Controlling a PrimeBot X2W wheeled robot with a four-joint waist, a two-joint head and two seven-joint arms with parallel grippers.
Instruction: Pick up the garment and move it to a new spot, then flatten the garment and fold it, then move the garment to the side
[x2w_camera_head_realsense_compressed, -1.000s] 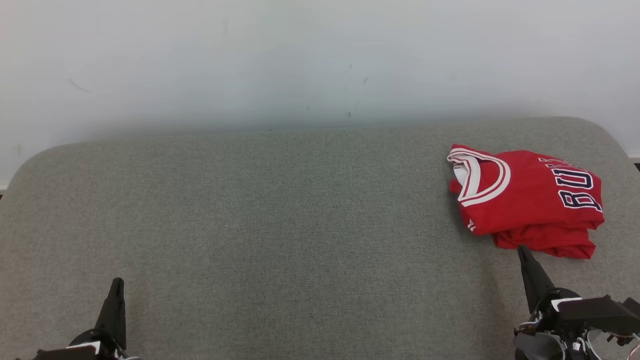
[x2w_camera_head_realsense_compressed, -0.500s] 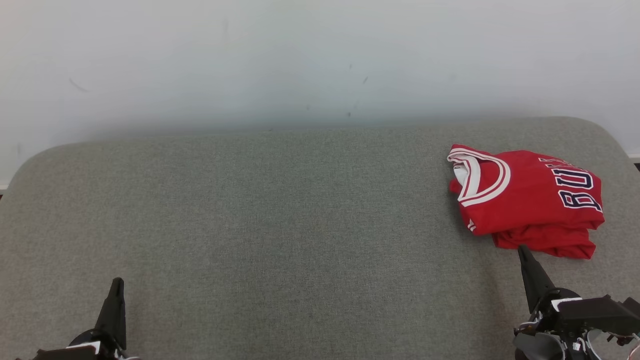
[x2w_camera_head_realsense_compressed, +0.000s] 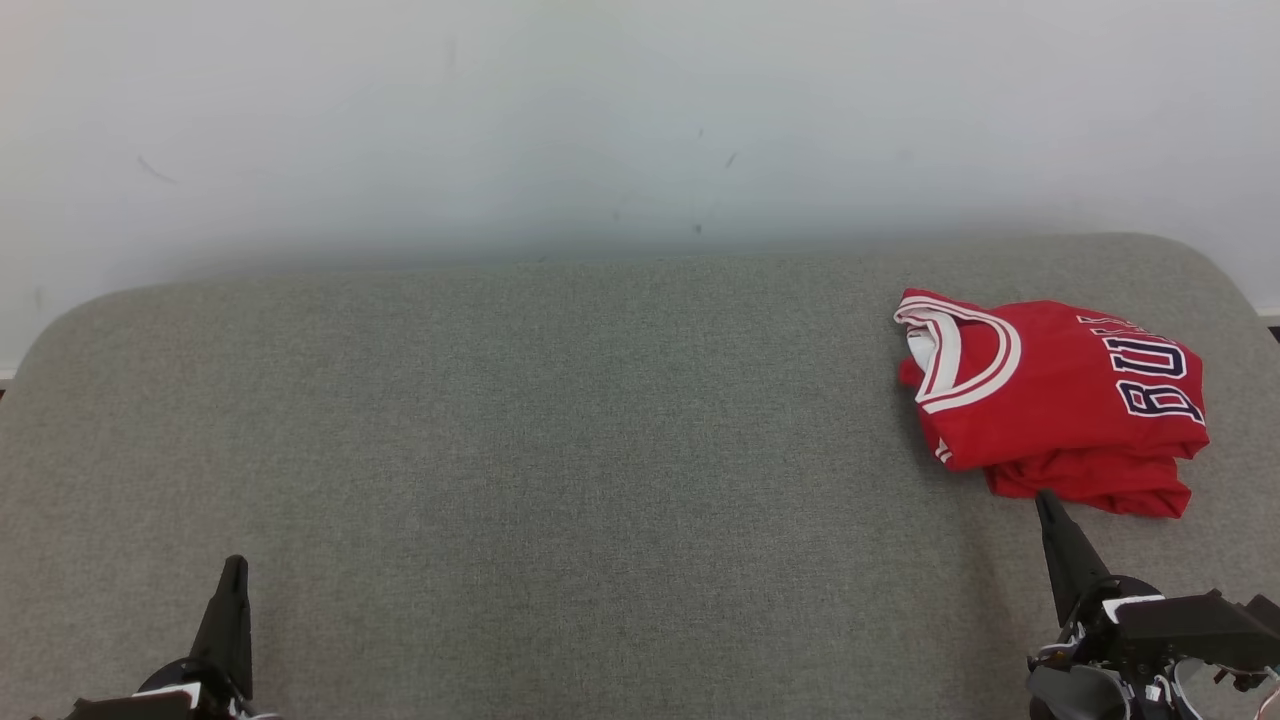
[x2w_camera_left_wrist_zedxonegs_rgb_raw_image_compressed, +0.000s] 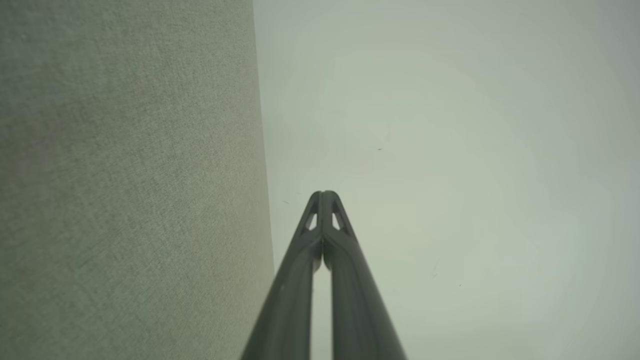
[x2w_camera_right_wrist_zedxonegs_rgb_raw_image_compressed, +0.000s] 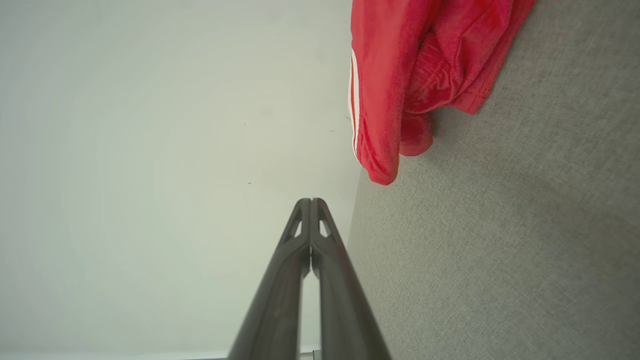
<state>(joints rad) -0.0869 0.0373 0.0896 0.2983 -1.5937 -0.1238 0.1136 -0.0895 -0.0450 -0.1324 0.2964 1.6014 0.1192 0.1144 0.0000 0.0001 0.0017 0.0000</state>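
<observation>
The garment (x2w_camera_head_realsense_compressed: 1050, 400), a red jersey with a white-trimmed collar and dark lettering, lies folded at the right end of the grey upholstered surface (x2w_camera_head_realsense_compressed: 560, 430). In the right wrist view the garment (x2w_camera_right_wrist_zedxonegs_rgb_raw_image_compressed: 400, 85) sits past the fingertips, to their upper right. My right gripper (x2w_camera_head_realsense_compressed: 1045, 500) (x2w_camera_right_wrist_zedxonegs_rgb_raw_image_compressed: 310, 201) is shut and empty, its tip just short of the jersey's near edge. My left gripper (x2w_camera_head_realsense_compressed: 235, 565) (x2w_camera_left_wrist_zedxonegs_rgb_raw_image_compressed: 324, 193) is shut and empty at the lower left, far from the jersey.
A pale wall (x2w_camera_head_realsense_compressed: 600, 120) rises directly behind the grey surface. The surface's rounded corners fall away at the far left and far right.
</observation>
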